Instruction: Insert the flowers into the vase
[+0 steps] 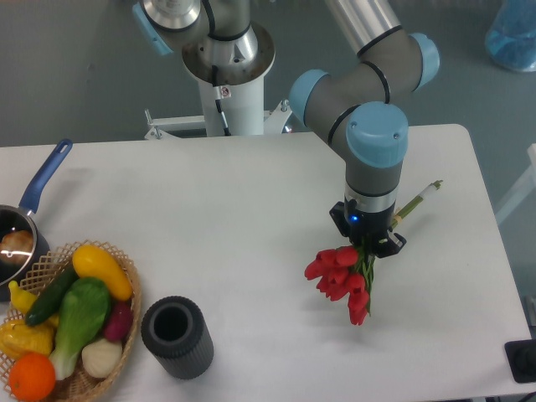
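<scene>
The flowers [342,275], a bunch of red tulips with green leaves, hang at the right of the table, heads toward the front. Their pale green stems [417,201] stick out behind the gripper, up and to the right. My gripper [367,243] is shut on the bunch around the leaves and stems; its fingers are mostly hidden by the wrist and blooms. The vase [177,337], a dark grey ribbed cylinder with a round hole, stands upright near the front edge, well left of the gripper and empty.
A wicker basket [126,322] of vegetables and fruit stands just left of the vase, almost touching it. A blue-handled pan [38,188] sits at the left edge. The robot base [228,92] rises behind the table.
</scene>
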`<state>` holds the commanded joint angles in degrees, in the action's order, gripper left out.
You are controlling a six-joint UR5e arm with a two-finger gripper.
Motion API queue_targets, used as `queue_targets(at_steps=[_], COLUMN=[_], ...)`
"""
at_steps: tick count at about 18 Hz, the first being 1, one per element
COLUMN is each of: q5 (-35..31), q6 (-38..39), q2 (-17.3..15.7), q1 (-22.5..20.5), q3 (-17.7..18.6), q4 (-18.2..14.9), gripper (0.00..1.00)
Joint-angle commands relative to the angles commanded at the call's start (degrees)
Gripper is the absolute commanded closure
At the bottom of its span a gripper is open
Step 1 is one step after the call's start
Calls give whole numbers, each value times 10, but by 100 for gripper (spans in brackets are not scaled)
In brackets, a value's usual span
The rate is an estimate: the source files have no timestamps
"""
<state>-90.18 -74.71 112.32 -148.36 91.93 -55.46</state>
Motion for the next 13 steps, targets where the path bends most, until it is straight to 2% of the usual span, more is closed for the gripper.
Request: queue_targets(at_steps=[7, 10, 13], q5=[9, 61, 143], q6=[-1, -1, 5], q2=[-17, -35, -56], q1=[0, -2, -4], q3=[0, 0, -2], q4=[1, 3, 7], gripper=[100, 100, 100])
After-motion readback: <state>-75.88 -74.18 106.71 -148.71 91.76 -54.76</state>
